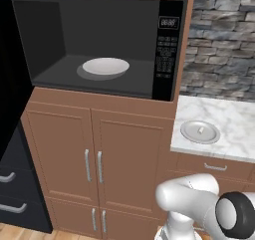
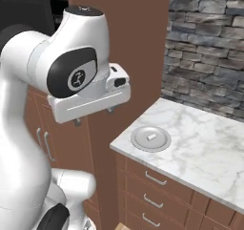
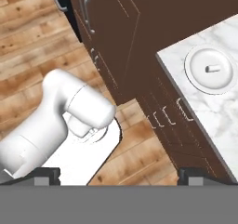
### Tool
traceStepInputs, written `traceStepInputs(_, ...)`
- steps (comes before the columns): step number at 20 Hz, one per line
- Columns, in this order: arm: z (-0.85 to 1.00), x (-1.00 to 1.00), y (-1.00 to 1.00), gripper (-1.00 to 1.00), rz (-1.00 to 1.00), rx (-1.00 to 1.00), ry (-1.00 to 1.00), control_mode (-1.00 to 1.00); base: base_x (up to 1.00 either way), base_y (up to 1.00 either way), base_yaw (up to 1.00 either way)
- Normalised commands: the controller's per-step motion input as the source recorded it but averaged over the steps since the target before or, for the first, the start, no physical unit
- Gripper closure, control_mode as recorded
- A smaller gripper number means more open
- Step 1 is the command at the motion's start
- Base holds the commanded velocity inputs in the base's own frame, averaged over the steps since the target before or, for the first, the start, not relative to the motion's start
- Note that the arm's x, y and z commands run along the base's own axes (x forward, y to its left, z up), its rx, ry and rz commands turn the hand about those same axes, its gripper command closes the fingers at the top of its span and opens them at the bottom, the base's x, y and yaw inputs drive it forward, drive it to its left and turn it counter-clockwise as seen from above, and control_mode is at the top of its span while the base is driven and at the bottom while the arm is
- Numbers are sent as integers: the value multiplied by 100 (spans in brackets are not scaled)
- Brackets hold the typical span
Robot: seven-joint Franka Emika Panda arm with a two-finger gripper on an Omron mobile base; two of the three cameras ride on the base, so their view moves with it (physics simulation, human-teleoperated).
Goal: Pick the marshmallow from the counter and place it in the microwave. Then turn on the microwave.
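A: Where's the marshmallow (image 2: 151, 137)?
B: On the round plate (image 2: 163, 142) near the counter (image 2: 205, 148) corner. Microwave (image 1: 168, 50) door open, white bowl (image 1: 105, 66) inside.
A: Gripper (image 3: 119, 174)?
B: Jaws wide apart, empty, above the floor (image 3: 32, 46), well away from the plate.

The robot arm (image 2: 28, 129) is white, fat and round like a tube, with shiny black round caps on its bends, one showing a small white mark, and a flat white hand block near the counter (image 2: 200, 148).
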Motion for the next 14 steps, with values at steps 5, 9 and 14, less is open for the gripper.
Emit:
traceStepInputs(5,-39,21,7,-100,0,-5,0,-100,0,0,0)
traceStepInputs(9,-32,28,2,-100,0,-4,0,-100,0,0,0)
traceStepInputs(14,-26,33,0,-100,0,-3,0,-100,0,0,0)
